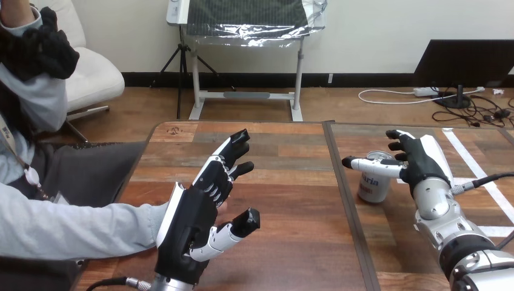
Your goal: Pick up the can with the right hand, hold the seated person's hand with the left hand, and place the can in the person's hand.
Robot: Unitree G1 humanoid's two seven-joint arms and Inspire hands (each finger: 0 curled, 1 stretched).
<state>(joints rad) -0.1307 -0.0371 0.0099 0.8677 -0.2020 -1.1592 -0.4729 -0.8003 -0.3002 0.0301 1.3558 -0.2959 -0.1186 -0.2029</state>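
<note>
One wooden table (pixel 291 242), made of two panels that meet at one dark seam (pixel 347 200) running away from the robot. One forearm of the person, in a light grey sleeve (pixel 73 227), lies in from the left edge across the near left corner.

Two robot hands. The left hand (pixel 194 224) stands upright over the left panel with its white-shelled back toward the left, fingers (pixel 233 148) nearly straight and spread, thumb held out to the right; it grips nothing that can be seen. The person's hand (pixel 223 207) is almost wholly hidden behind this palm, only a sliver showing at its right edge; whether the two touch cannot be told.

The right hand (pixel 418 163) is over the right panel. Its thumb (pixel 370 163) lies across the near side of the can's top and its fingers are nearly straight and open, not wrapped round it.

One can (pixel 374 189), upright on the right panel just beside the seam, white with blue lettering.

White tape strips (pixel 479 170) cross the far right of the table.
</note>
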